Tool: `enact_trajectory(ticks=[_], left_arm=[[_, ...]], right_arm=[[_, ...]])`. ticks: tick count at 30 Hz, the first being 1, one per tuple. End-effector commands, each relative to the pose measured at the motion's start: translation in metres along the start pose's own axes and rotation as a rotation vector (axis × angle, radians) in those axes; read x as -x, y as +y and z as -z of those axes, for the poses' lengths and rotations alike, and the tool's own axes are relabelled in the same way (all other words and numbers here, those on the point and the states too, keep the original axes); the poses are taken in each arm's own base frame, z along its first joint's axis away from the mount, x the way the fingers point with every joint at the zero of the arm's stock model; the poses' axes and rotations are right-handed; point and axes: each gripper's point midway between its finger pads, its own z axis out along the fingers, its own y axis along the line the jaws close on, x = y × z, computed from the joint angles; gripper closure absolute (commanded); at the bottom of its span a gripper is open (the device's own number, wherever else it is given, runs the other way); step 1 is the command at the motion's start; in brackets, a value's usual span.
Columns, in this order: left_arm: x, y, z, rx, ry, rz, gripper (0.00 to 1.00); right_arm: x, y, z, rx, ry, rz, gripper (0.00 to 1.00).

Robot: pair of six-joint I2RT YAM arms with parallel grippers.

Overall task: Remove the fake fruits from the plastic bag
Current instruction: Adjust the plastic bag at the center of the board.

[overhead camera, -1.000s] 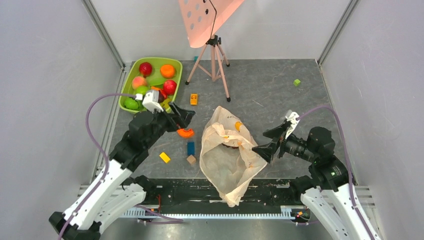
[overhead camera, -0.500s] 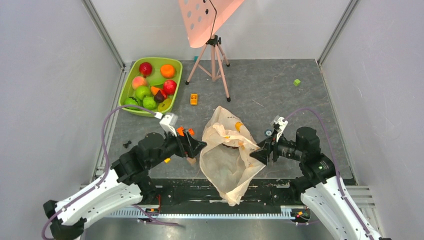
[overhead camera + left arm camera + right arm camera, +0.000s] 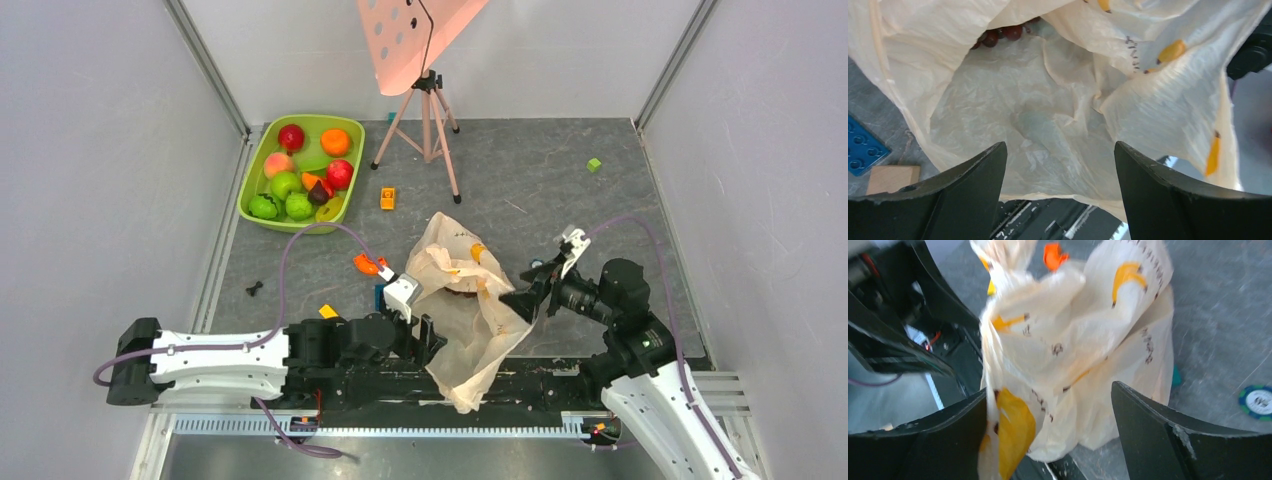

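Observation:
The plastic bag lies crumpled at the table's near middle, its mouth facing the near edge. Deep inside it shows a dark purple grape bunch. My left gripper lies low at the bag's near left side. Its jaws are wide open in front of the bag's opening, with nothing between them. My right gripper is open at the bag's right edge. A printed fold of the bag rests against its left finger, ungripped. Several fake fruits, among them a red apple and an orange, sit in the green tub.
A tripod stands behind the bag. Loose toys lie around: an orange block, an orange arc piece, a yellow block, a green cube, a blue plate and a wooden block. A round chip lies right of the bag.
My left arm has swung from beside the tub down to the table's near edge, reaching the bag's mouth. The right gripper narrowed, then widened again at the bag's right edge.

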Motion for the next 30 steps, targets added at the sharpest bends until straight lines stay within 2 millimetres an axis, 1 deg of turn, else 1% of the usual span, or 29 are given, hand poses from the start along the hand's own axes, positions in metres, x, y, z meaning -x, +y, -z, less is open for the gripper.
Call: enact_trajectory(ticks=[1,3,4,6,7,9,12,14,15,17,20,22,25,27,29,30], left_arm=[[0.007,0.008,-0.014,0.066,-0.085,0.037,0.15],[0.002,0.012,-0.019,0.087,-0.087,0.046,0.14],[-0.001,0.013,-0.021,0.090,-0.085,0.048,0.14],[-0.007,0.015,-0.027,0.092,-0.085,0.062,0.14],[-0.011,0.015,-0.029,0.092,-0.080,0.067,0.14],[-0.021,0.019,-0.034,0.107,-0.058,0.070,0.14],[-0.033,0.025,-0.036,0.121,-0.039,0.076,0.14],[-0.038,0.030,-0.036,0.132,-0.036,0.074,0.14],[-0.039,0.032,-0.036,0.136,-0.036,0.070,0.14],[-0.042,0.036,-0.035,0.148,-0.037,0.066,0.14],[-0.046,0.041,-0.034,0.157,-0.033,0.064,0.14],[-0.049,0.043,-0.035,0.165,-0.025,0.060,0.14],[-0.053,0.046,-0.036,0.173,-0.014,0.056,0.13],[-0.054,0.046,-0.036,0.172,-0.012,0.057,0.13],[-0.056,0.047,-0.037,0.174,-0.010,0.057,0.13],[-0.057,0.047,-0.037,0.174,-0.009,0.056,0.13]], right_arm=[[0.095,0.002,0.007,-0.087,-0.256,0.048,0.20],[0.115,-0.007,0.007,-0.146,-0.299,0.034,0.25],[0.122,-0.015,0.006,-0.190,-0.314,0.018,0.30],[0.126,-0.032,0.000,-0.265,-0.313,-0.025,0.42],[0.123,-0.043,-0.006,-0.301,-0.293,-0.057,0.48],[0.109,-0.063,-0.021,-0.354,-0.230,-0.104,0.55],[0.082,-0.090,-0.048,-0.390,-0.130,-0.123,0.64],[0.061,-0.109,-0.063,-0.417,-0.066,-0.126,0.72],[0.051,-0.116,-0.071,-0.422,-0.038,-0.128,0.74],[0.036,-0.122,-0.084,-0.401,-0.001,-0.128,0.69],[0.014,-0.123,-0.101,-0.360,0.039,-0.146,0.60],[0.004,-0.121,-0.112,-0.337,0.061,-0.156,0.57],[-0.010,-0.115,-0.129,-0.304,0.088,-0.163,0.57],[-0.016,-0.113,-0.137,-0.301,0.093,-0.164,0.54],[-0.024,-0.118,-0.141,-0.331,0.109,-0.165,0.47],[-0.030,-0.120,-0.142,-0.343,0.118,-0.166,0.46]])
